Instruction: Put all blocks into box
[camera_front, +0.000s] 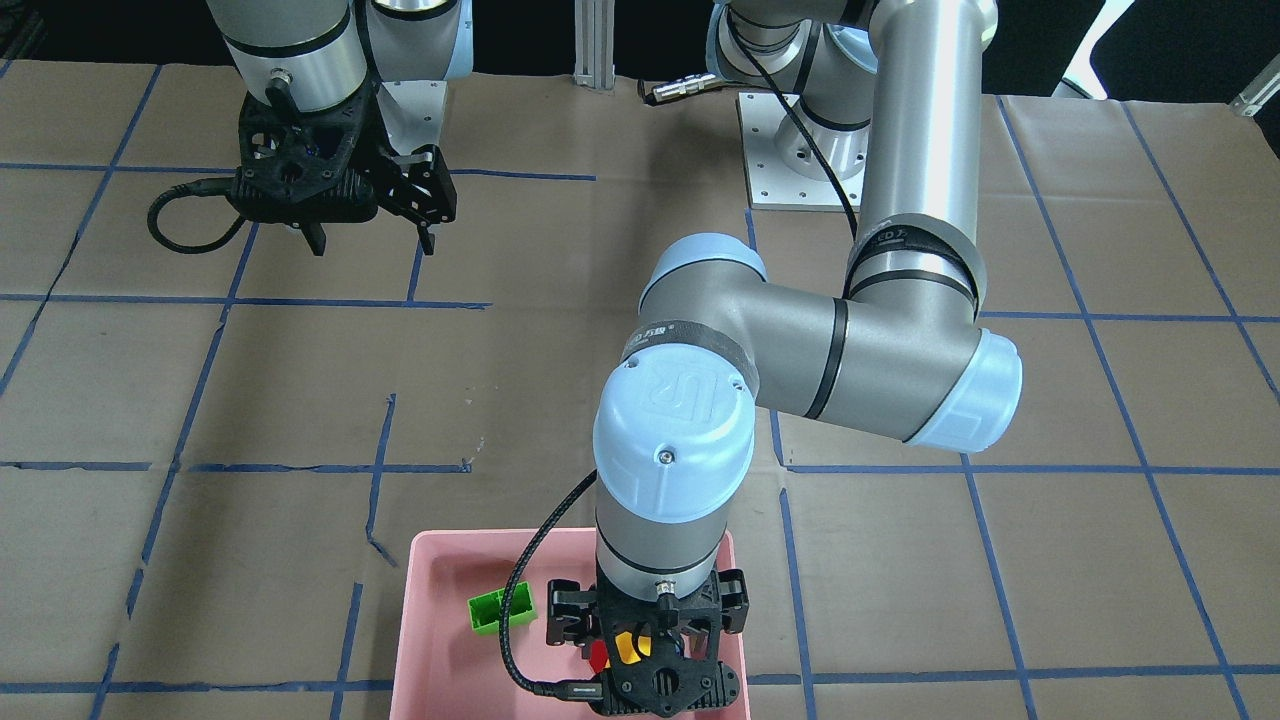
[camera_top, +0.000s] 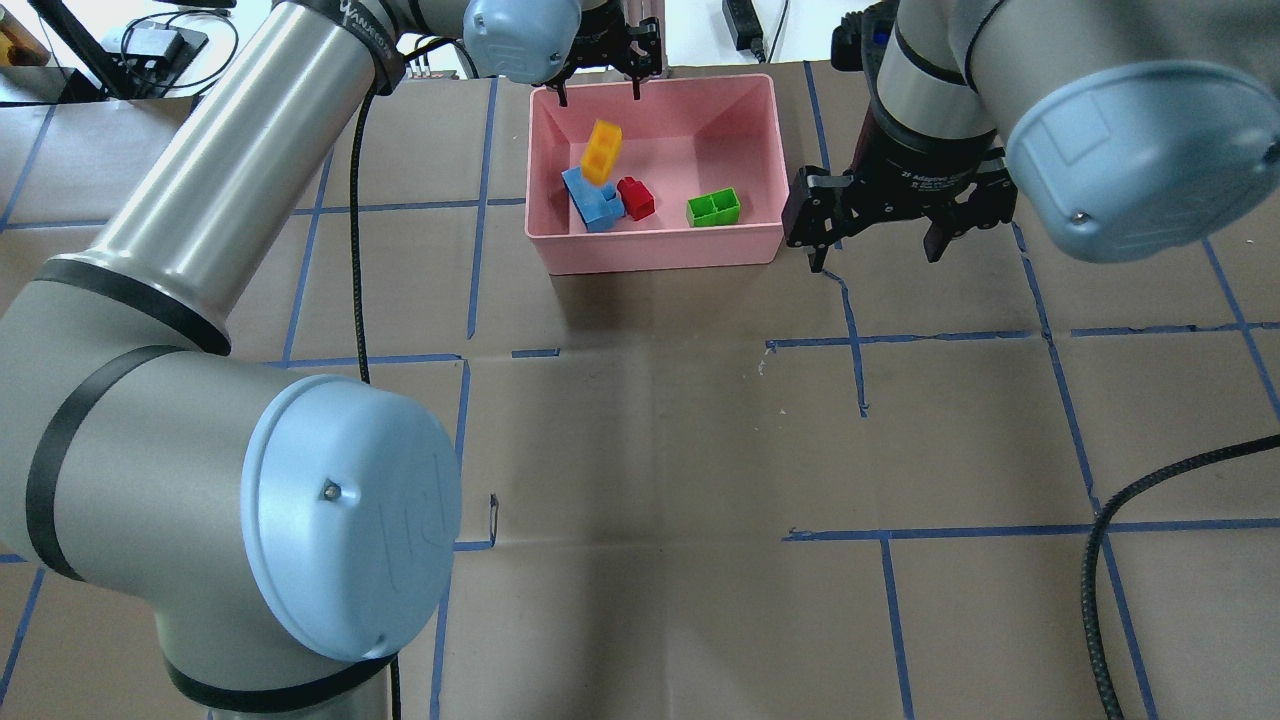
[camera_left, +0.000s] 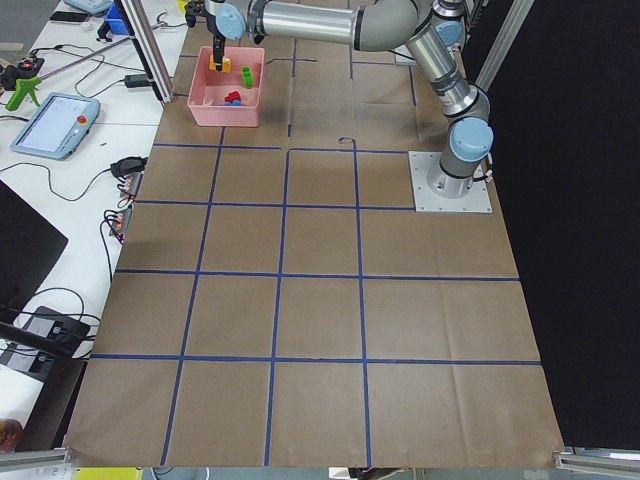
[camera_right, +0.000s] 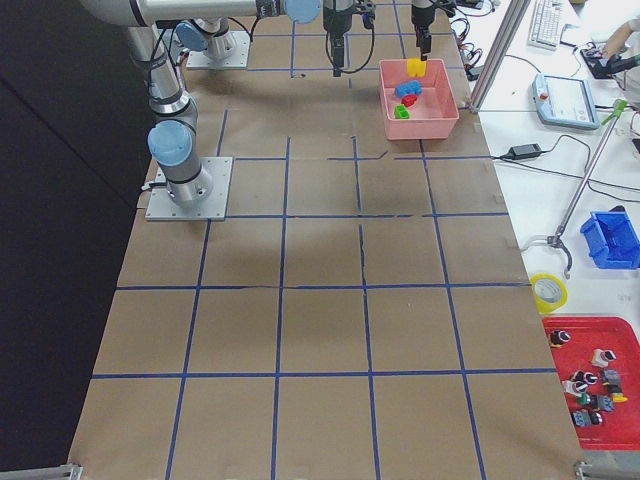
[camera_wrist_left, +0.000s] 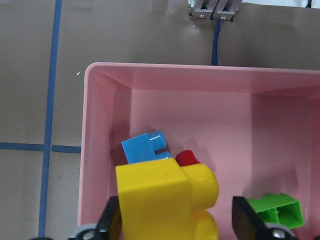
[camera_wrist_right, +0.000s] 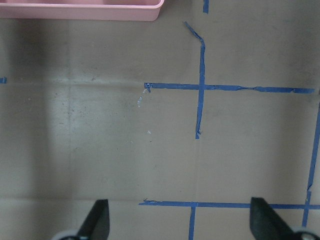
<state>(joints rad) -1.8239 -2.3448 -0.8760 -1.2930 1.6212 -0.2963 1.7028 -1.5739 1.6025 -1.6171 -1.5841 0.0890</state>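
The robot's left end effector (camera_top: 598, 92) hangs over the far end of the pink box (camera_top: 655, 252), its jaws spread wide and clamped on nothing. Below it, inside the box's outline, is the yellow two-stud brick (camera_top: 602, 150), tilted and overlapping the blue brick (camera_top: 593, 205). The wrist view shows a clear gap between the yellow brick and one finger. Whether the brick is in mid-drop or already leaning on the blue one cannot be told from these views.

The small red brick (camera_top: 635, 197) sits on the box floor, touching the blue brick. The green two-stud brick (camera_top: 714, 208) lies apart from them, near the wall closest to the robot.

The right end effector (camera_top: 875, 258) hovers over the paper-covered desk (camera_top: 650, 450), well away from the box. Its jaws are wide apart and empty, and only bare paper and blue tape lines lie beneath it.

No brick shows on the desk outside the box. With three bricks settled and the fourth within the walls, the task looks all but complete. What appears to remain is for the yellow brick to come to rest and for the left arm to lift clear.
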